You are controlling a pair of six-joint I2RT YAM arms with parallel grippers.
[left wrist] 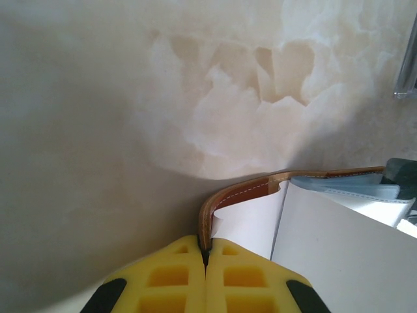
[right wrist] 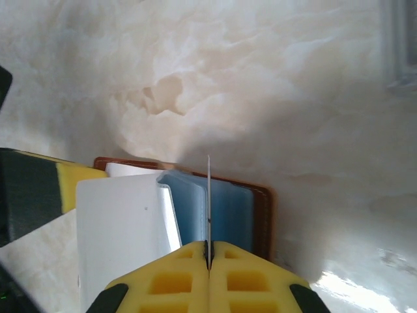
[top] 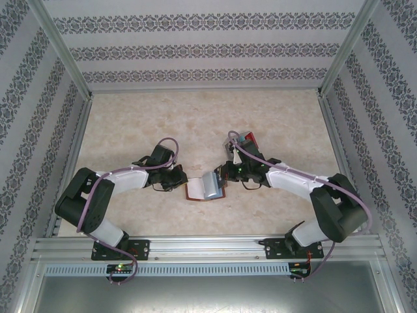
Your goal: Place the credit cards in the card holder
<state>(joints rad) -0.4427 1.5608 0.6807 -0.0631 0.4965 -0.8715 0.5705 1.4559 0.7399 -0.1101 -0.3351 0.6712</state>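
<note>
Card holder (top: pixel 205 187): my left gripper (left wrist: pixel 206 251) pinches its leather edge to steady it — right gripper (right wrist: pixel 209 246) clamps a credit card (right wrist: pixel 208 195) edge-on above.

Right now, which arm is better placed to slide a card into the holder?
Right: the right end effector pinches a card edge-on above the open card holder; the left end effector is shut on the holder's leather edge, steadying it.

Left arm (top: pixel 124 177) and right arm (top: pixel 293 179): black joint housings, white link covers, lilac cables (top: pixel 171 140) looped along each; fingers (left wrist: pixel 172 287) are yellow moulded blocks with recessed square pockets and black corner patches.
</note>
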